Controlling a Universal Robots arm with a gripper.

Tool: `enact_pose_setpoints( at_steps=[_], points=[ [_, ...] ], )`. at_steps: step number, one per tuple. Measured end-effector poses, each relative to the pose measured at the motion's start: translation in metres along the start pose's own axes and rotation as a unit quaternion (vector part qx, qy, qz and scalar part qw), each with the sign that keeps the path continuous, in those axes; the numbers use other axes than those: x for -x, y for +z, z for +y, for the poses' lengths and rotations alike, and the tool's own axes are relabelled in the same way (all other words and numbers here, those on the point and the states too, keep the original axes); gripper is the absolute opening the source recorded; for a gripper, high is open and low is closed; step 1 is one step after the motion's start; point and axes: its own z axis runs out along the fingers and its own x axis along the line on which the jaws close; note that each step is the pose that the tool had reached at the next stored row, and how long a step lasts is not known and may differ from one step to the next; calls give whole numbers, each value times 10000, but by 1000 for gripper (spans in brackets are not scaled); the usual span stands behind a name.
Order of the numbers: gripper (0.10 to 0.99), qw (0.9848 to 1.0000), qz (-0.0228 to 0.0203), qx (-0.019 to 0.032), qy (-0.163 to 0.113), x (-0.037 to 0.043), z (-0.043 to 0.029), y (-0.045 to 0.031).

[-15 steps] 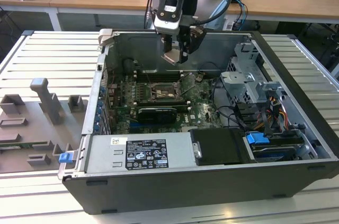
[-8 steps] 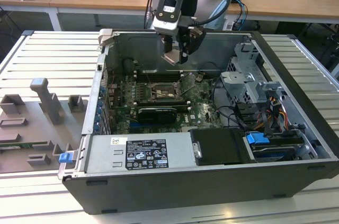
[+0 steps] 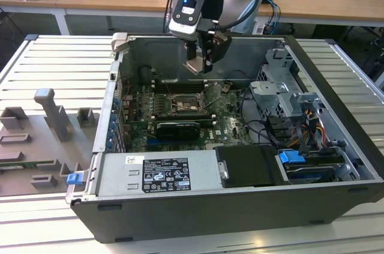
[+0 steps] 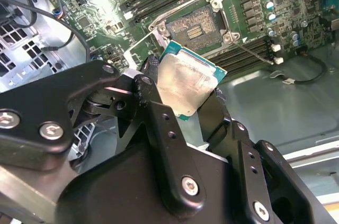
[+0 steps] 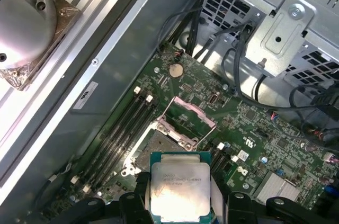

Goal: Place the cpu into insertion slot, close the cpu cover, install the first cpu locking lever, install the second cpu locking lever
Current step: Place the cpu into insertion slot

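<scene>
CPU work here sits inside an open computer case lying on its side on a slatted table. A green motherboard covers the case floor, with a grey drive cage toward the exterior view's right. Over the board hangs the gripper, its black fingers drawn in against two opposite edges of the chip. Beneath it, the insertion slot lies uncovered, with its contact field bare. The cpu cover stands tipped up at the slot's edge nearest the drive cage. Held well clear of the board above the slot, the CPU shows its pale metal face in both wrist views.
</scene>
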Motion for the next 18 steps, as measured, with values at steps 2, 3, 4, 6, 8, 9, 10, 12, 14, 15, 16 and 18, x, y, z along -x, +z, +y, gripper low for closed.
enact_pose_setpoints(
  at_steps=[2,3,4,6,8,9,10,12,14,15,16,18],
  points=[
    [541,10000,-3,1,38,0,0,1],
    [541,10000,-5,1,56,0,-1,1],
    [541,10000,-6,2,73,-1,-1,2],
    [541,9998,-16,3,179,-1,-3,6],
    [541,9996,-24,5,267,-2,-4,10],
    [541,9996,-26,6,290,-2,-4,10],
    [541,9995,-27,6,304,-2,-4,11],
    [541,9994,-30,7,334,-2,-5,12],
    [541,9993,-33,7,367,-2,-5,14],
    [541,9993,-34,8,381,-3,-6,15],
    [541,9992,-36,8,400,-3,-6,15],
    [541,9991,-38,9,426,-3,-6,17]
  ],
)
